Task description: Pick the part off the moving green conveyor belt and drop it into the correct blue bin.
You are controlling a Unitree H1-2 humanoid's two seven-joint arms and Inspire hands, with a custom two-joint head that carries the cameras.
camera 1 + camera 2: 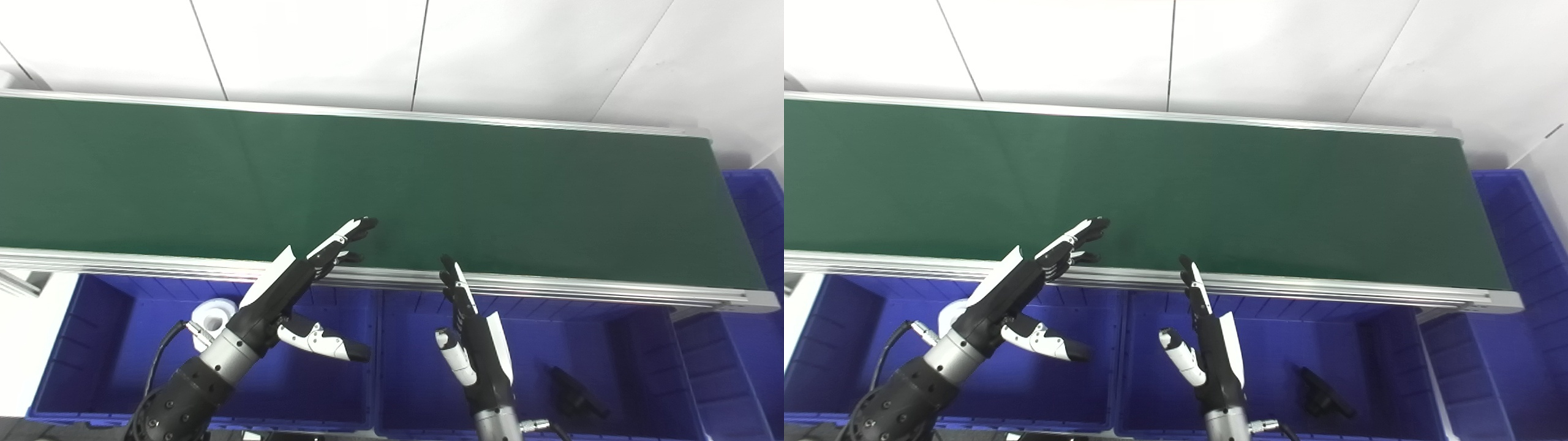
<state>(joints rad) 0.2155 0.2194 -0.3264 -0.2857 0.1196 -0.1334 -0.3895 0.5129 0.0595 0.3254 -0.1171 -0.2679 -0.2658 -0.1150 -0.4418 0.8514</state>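
The green conveyor belt (392, 184) runs across the view and carries no part that I can see. My left hand (294, 282) is open, its fingertips reaching over the belt's near rail, thumb spread toward the bin below. My right hand (474, 334) is also open and empty, fingers pointing up at the rail, hovering over the middle blue bin (416, 367). A white part (214, 315) lies in the left blue bin (104, 343), partly hidden by my left arm. A black part (572, 395) rests in the middle bin's right half.
A third blue bin (756, 245) stands at the belt's right end. The aluminium near rail (551, 288) edges the belt above the bins. White wall panels lie behind the belt.
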